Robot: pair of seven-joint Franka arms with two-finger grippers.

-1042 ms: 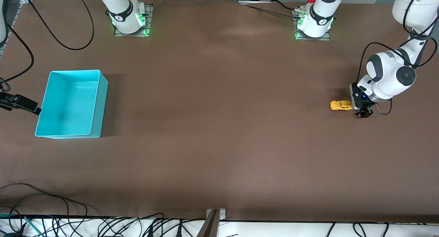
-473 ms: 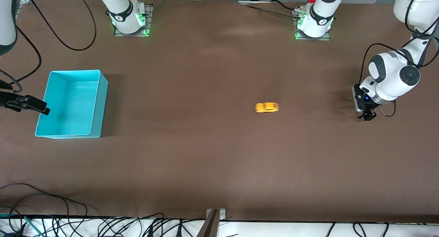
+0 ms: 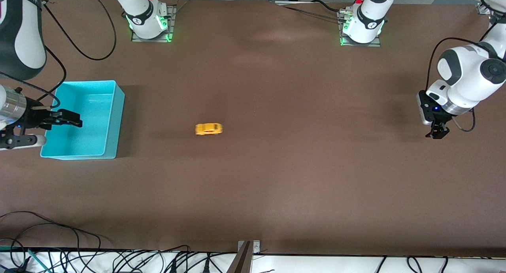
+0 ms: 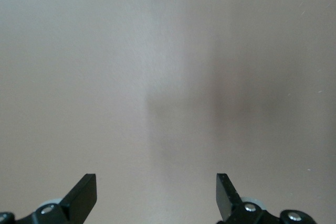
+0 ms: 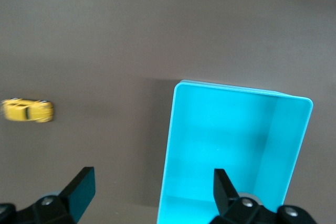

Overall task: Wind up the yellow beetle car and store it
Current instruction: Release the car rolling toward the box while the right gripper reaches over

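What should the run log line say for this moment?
yellow beetle car: free on table, mid-table | left gripper: open, empty | right gripper: open, over turquoise bin

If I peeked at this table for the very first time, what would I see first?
Probably the tiny bright yellow beetle toy car, alone on the bare brown table, blurred as if rolling. Next, the big turquoise plastic bin at the right arm's end, with the right gripper over it, jaws open. The left gripper hangs open over the left arm's end, holding nothing.
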